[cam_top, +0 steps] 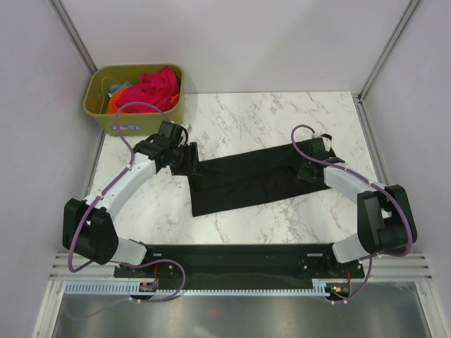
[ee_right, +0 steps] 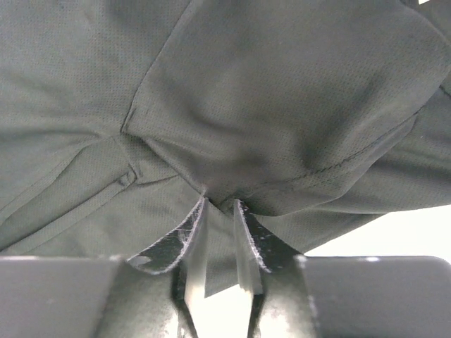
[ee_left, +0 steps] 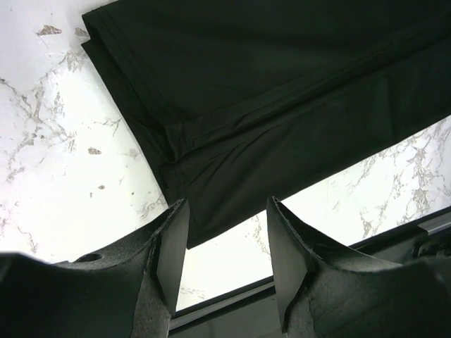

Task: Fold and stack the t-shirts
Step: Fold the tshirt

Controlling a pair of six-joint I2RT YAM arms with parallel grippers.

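Observation:
A black t-shirt (cam_top: 246, 179) lies on the marble table (cam_top: 268, 113) as a long band folded lengthwise. My left gripper (cam_top: 184, 158) hovers at its left end. In the left wrist view this gripper (ee_left: 227, 204) is open, and the shirt's folded corner (ee_left: 282, 91) lies just beyond the fingertips with nothing between them. My right gripper (cam_top: 308, 171) sits on the shirt's right end. In the right wrist view its narrow jaws (ee_right: 220, 203) pinch a raised fold of the black cloth (ee_right: 268, 91). A pink-red tee (cam_top: 156, 84) and an orange one (cam_top: 118, 98) lie bunched in the bin.
The olive-green bin (cam_top: 141, 123) stands at the table's back left corner, just behind the left arm. Grey walls close in the left, back and right sides. A black base rail (cam_top: 239, 257) runs along the near edge.

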